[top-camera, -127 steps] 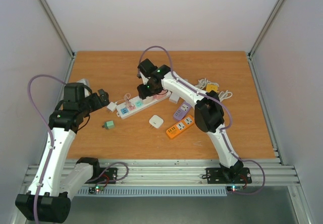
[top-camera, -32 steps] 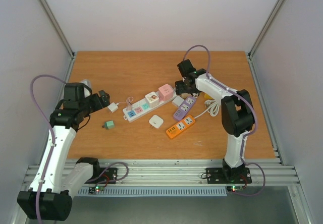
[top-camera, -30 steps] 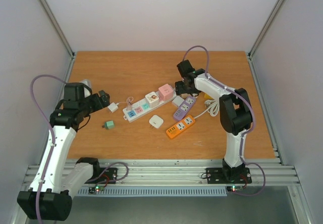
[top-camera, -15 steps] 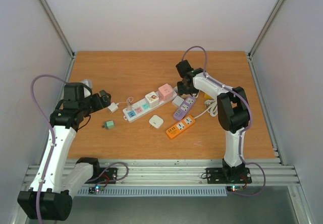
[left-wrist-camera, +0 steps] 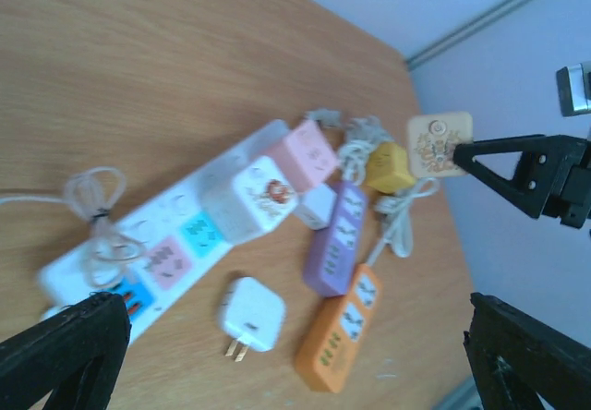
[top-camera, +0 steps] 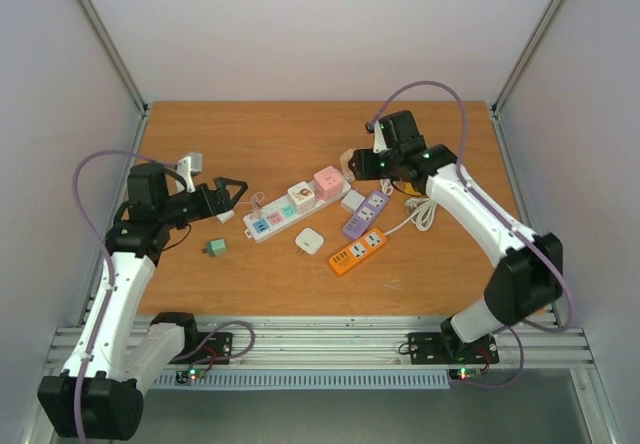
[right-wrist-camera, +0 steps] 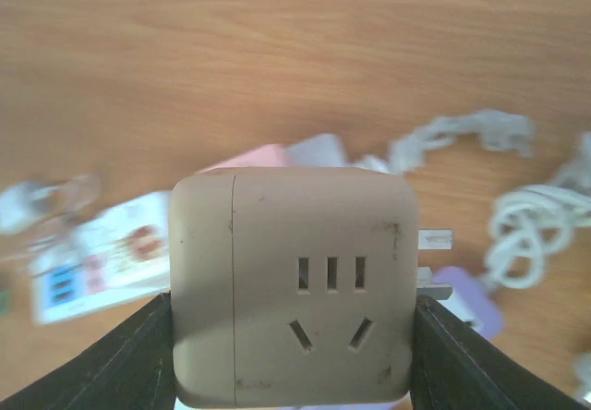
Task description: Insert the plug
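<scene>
A tan plastic cube plug [right-wrist-camera: 294,281] with rounded corners and a scuffed socket face is clamped between the black fingers of the right gripper [right-wrist-camera: 294,359]. Two flat metal prongs [right-wrist-camera: 434,240] are seen on its side. It is held above the wood-grain surface [top-camera: 250,134], near the pink end of the long white power strip [top-camera: 290,202]. The left gripper [left-wrist-camera: 291,350] is spread wide, with nothing held.
</scene>
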Controlling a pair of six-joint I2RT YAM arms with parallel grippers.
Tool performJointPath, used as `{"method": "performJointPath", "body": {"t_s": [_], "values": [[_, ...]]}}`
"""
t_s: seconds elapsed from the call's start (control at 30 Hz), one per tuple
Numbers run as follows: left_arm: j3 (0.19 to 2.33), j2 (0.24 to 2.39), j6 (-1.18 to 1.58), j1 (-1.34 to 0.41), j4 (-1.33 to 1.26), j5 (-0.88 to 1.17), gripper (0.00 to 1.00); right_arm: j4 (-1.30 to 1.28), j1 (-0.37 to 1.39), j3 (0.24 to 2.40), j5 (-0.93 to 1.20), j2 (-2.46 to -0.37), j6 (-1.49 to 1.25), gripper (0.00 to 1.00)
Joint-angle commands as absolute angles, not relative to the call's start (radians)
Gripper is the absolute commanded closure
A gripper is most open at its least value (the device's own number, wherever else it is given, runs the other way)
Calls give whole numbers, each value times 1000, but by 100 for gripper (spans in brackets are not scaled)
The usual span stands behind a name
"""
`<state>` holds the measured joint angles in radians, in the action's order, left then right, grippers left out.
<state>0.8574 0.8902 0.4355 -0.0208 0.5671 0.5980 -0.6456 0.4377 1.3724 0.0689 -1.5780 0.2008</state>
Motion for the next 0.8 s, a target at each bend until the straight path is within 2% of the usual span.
{"method": "performJointPath", "body": {"t_s": [0.0,0.1,0.23,0.4,0.57,0.77], "values": [[798,864,565,-28,301,833,1,-583,480,1322,360,-1449,185,51],[723,836,735,-71,112,875,1,-501,517,1258,571,-1377,82,50],[647,829,921,-178,-86,857,1,-342,595,1183,707,-1323,-93,50],[580,865,1080,-314,-336,798,1,-186,698,1136,756,-1296,-274,50],[540,874,1275,-329,-526,825,1,-71,722,1114,782,-1284,-404,50],[532,894,1464,-329,-681,900,5,-94,721,1157,780,-1298,-437,50]]}}
